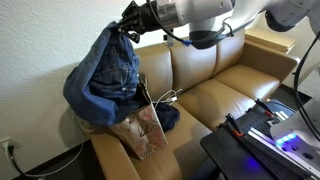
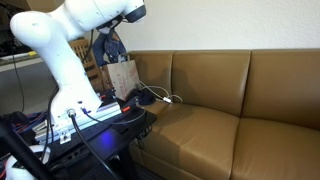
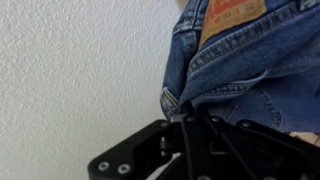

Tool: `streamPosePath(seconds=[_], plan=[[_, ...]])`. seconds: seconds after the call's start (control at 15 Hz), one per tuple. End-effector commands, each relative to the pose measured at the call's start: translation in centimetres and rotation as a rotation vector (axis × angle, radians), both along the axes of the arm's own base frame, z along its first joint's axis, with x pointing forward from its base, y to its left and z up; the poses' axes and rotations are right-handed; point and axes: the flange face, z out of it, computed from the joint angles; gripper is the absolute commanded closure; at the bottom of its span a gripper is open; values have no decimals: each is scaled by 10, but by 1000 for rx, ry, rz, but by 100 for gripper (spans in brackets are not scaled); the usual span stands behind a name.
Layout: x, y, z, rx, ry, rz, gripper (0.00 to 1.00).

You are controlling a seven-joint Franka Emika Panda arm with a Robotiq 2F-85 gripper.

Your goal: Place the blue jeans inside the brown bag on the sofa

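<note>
I see the tan-brown leather sofa at an angle in both exterior views, at differing heights; my wrist view sits close against mid-blue faded denim jeans.

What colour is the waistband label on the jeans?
Tan-orange label on the blue jeans; wrist view shows it best.

Faded matt denim cloth with stitched seams is seen on the blue jeans. Creased matt paper is noted for the brown bag. The sofa is covered in smooth, faintly glossy leather. The wall, left half of the wrist frame, is rough-textured matt white.
</note>
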Motion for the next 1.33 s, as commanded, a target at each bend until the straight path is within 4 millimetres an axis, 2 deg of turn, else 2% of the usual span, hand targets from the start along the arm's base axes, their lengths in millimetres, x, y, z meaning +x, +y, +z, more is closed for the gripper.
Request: streamPosePath(seconds=[0.0,0.47,0.73,1.07,1.27], plan=[[-3,-14,-5,-192,-13,-6,99],[-1,-41,-14,-429,42,-51,99],[-12,-34,-11,-385,121,-48,99],[-34,-21,-10,-289,282,-50,99],[-36,-18,-8,-224,342,-97,99]])
